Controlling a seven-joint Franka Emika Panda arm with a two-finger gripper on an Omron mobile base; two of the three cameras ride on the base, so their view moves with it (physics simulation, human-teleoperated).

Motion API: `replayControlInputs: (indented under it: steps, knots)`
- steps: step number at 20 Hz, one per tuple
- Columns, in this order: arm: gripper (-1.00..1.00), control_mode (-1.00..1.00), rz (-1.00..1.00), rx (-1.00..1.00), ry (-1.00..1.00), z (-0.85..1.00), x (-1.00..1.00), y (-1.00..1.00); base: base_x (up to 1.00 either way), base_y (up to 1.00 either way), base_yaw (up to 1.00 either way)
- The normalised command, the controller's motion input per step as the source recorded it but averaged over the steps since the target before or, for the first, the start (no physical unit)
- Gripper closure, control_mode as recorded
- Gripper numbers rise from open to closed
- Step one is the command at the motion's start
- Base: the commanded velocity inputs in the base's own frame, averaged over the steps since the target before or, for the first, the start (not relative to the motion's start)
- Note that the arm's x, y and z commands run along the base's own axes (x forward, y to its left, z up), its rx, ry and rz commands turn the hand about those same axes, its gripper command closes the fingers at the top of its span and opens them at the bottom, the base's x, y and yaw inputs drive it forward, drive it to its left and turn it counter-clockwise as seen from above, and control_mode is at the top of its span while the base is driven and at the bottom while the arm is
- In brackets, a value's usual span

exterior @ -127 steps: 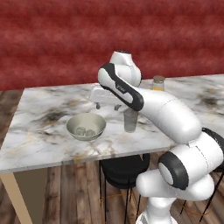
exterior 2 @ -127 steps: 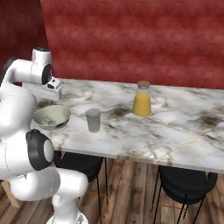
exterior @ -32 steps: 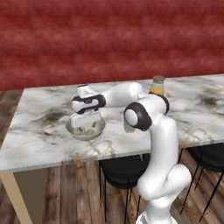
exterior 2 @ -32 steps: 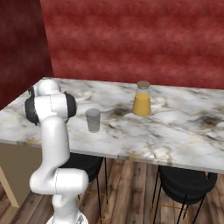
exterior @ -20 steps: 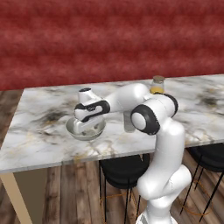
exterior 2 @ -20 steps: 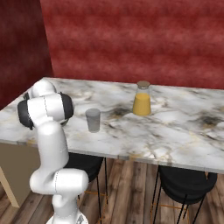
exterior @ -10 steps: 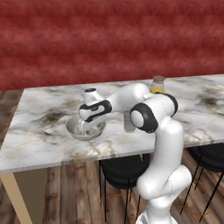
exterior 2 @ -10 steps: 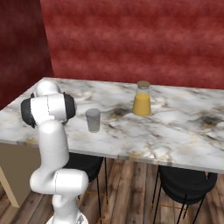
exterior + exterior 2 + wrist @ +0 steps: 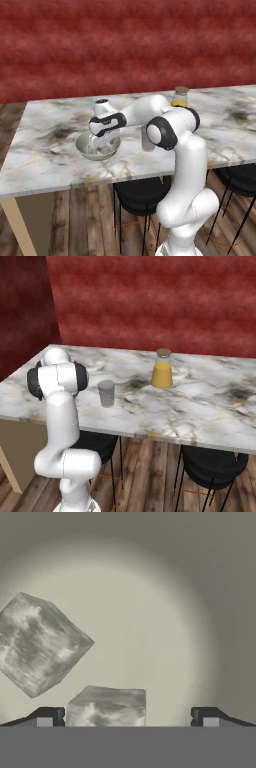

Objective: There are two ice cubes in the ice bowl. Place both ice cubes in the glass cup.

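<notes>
My gripper [image 9: 98,145] reaches down into the pale ice bowl [image 9: 82,145] near the table's front left. In the hand view the bowl's inside [image 9: 165,612] is seen from close up. One ice cube [image 9: 106,707] lies between my open fingertips [image 9: 49,717], nearer the left one. The other ice cube [image 9: 37,643] rests to the upper left, outside the jaws. The glass cup [image 9: 106,393] stands upright right of the bowl, mostly hidden behind my arm in the left base view [image 9: 147,142].
An amber bottle [image 9: 162,369] with a tan cap stands behind the cup on the marble table [image 9: 190,401]. Black stools [image 9: 212,468] sit under the table's front edge. A red wall rises behind.
The hand has risen a little in the bowl and shifted slightly left. The jaws stay wide open.
</notes>
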Motion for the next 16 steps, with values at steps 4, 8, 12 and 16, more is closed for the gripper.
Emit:
replayControlInputs:
  steps: [4, 8, 12, 16]
  knots:
    - [-1.0, -1.0, 0.0, 0.0, 0.0, -0.12, -0.26, 0.0, 0.0, 0.0, 0.0]
    - [-1.0, -1.0, 0.0, 0.0, 0.0, 0.0, 0.0, 0.0, 0.0, 0.0, 0.0]
    - [-1.0, -1.0, 0.0, 0.0, 0.0, -0.12, 0.02, 0.0, 0.0, 0.0, 0.0]
    - [-1.0, -1.0, 0.0, 0.0, 0.0, -0.27, 0.12, 0.0, 0.0, 0.0, 0.0]
